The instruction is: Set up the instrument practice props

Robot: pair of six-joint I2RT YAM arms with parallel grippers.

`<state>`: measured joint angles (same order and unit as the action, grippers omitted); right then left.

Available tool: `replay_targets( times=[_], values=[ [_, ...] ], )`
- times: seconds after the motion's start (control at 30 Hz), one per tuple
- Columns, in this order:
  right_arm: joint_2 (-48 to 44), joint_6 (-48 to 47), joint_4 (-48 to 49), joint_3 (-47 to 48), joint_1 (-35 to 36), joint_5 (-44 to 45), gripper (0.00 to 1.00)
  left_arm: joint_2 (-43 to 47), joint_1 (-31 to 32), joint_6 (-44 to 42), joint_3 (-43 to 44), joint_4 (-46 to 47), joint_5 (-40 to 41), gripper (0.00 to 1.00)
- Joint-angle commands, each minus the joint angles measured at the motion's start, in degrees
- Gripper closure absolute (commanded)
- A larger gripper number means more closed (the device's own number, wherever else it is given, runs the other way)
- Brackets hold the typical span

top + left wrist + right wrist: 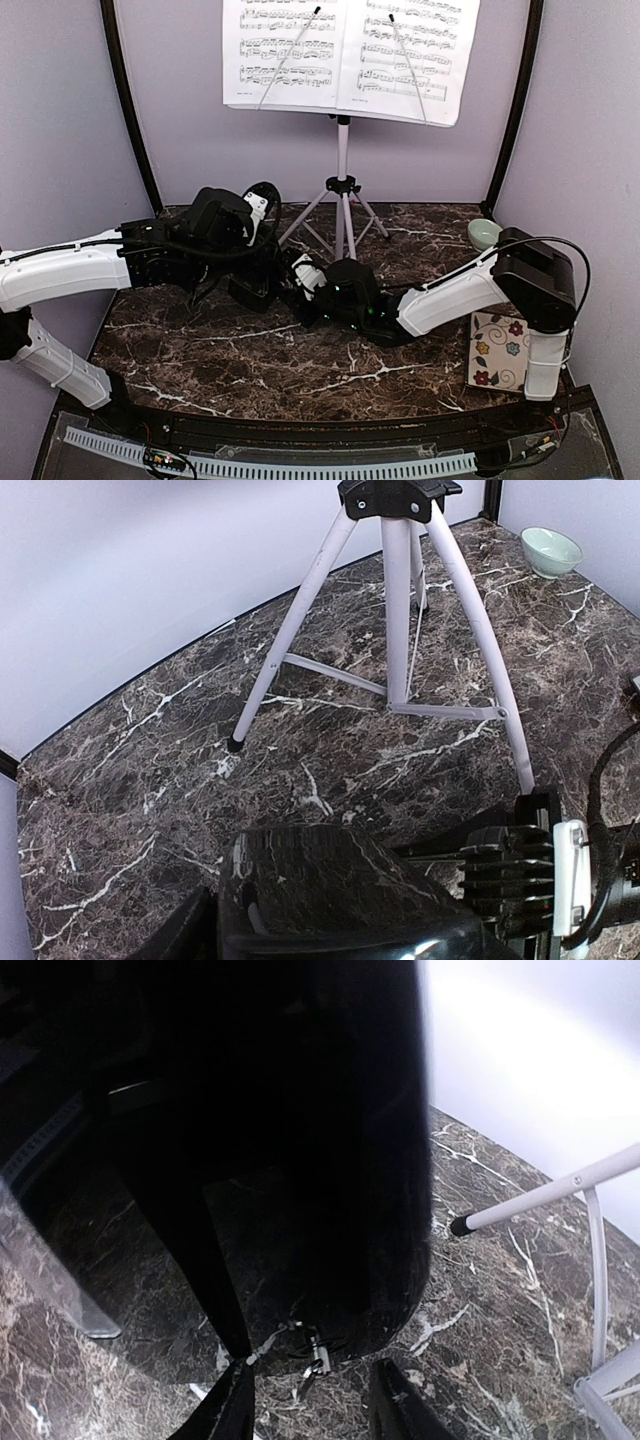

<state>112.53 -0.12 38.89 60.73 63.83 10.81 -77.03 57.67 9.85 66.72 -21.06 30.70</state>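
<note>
The white music stand's silver pole [343, 160] rises at the back on its tripod [400, 600], and two printed music sheets [285, 50] [410, 55] rest on the desk. The glossy black metronome [252, 292] is held above the marble table, left of the tripod. My left gripper [247, 280] is shut on it; in the left wrist view the metronome [330, 880] fills the space between the jaws. My right gripper [298, 275] is open right beside it; its fingertips [235, 1410] are spread in front of the metronome [300, 1160].
A pale green bowl [484, 234] sits at the back right and shows in the left wrist view [550, 550]. A floral tile [498, 350] lies at the right edge. A tripod leg [560, 1195] reaches close to both grippers. Black frame posts stand at the back corners.
</note>
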Motion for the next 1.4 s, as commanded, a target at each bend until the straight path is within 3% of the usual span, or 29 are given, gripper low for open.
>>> replay_targets(
  times=[0.0, 0.57, 1.17, 1.37],
  values=[
    [0.3, -0.5, 1.8, 0.2, 0.5, 1.8, 0.63, 2.3, 0.3, 0.5, 2.0, 5.3, 0.6, 1.0],
    [-0.9, 4.5, 2.4, -0.4, -0.9, -1.2, 1.0, 4.7, 0.3, 0.5, -1.3, 9.9, -0.7, 1.0],
    [-3.6, 35.5, 11.7, -4.2, -9.3, -15.6, 1.0, 11.6, 0.3, -2.5, -13.5, 24.4, -5.1, 1.0],
    [-2.7, 45.2, 13.3, -4.1, -11.8, -16.6, 1.0, 13.9, 0.3, -4.2, -16.5, 26.4, -6.8, 1.0]
  ],
)
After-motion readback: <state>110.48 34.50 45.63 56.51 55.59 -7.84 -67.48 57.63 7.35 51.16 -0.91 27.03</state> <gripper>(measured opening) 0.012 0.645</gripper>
